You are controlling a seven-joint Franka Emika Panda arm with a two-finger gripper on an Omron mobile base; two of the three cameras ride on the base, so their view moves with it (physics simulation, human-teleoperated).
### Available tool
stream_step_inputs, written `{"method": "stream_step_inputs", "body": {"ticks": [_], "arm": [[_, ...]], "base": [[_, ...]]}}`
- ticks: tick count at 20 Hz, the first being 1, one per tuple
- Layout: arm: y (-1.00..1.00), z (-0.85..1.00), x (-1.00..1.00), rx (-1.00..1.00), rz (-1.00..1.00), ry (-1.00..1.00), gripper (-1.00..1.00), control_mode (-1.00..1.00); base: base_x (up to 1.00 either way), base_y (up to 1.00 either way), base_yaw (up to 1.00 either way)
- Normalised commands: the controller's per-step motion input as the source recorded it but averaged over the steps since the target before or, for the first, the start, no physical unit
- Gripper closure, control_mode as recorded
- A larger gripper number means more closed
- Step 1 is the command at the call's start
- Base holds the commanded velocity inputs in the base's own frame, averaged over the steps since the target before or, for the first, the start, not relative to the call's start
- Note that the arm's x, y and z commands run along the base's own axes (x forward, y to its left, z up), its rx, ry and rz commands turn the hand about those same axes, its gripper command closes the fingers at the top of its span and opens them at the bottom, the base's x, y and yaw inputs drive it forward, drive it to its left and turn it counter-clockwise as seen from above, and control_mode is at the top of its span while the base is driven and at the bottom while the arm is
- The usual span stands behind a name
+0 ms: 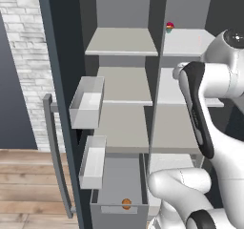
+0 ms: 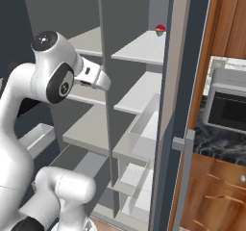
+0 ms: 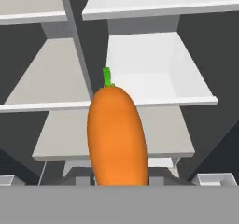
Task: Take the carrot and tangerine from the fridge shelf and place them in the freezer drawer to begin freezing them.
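Carrot: orange, blunt, green stub at far end; held lengthwise in the fingers, closed on its near end; seen in hand view in front of the open fridge interior, over the shelves rather than on one.

Tangerine: small plain-orange ball; lying in the freezer drawer, at its front, just behind the lighter grey front panel; drawer pulled out at the bottom of the left compartment.

Fridge shelf: pale white-grey board, upper right compartment; one of several alike stacked below it. Same board in right base view; in hand view a like board behind the carrot's tip.

Small round item, red over green: at back left corner of the upper pale shelf, beside the centre divider; also in right base view. Kind not determinable.

Duller grey boards: left compartment, three levels, divided from the pale ones by a thin vertical partition.

Door bins: two white open-topped boxes on the open left door, one above the other; contents not visible. Further white bins on the right door.

Door handle: grey vertical bar, left door.

Surroundings: white brick wall, wooden floor, oven on a dark counter above wooden cabinetry.
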Motion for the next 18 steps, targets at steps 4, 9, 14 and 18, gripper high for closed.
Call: {"method": "stream_step_inputs", "body": {"ticks": [4, 9, 14, 18], "arm": [[0.23, -0.09, -0.41, 0.08, 0.00, 0.17, 1.00, -1.00], [0.00, 0.00, 0.00, 0.00, 0.00, 0.00, 1.00, 1.00], [0.00, 0.00, 0.00, 0.00, 0.00, 0.00, 1.00, 1.00], [0.00, 0.00, 0.00, 0.00, 0.00, 0.00, 1.00, 1.00]], "base": [[0.00, 0.00, 0.00], [-0.58, 0.37, 0.00], [-0.29, 0.50, 0.00], [-0.15, 0.37, 0.00]]}}
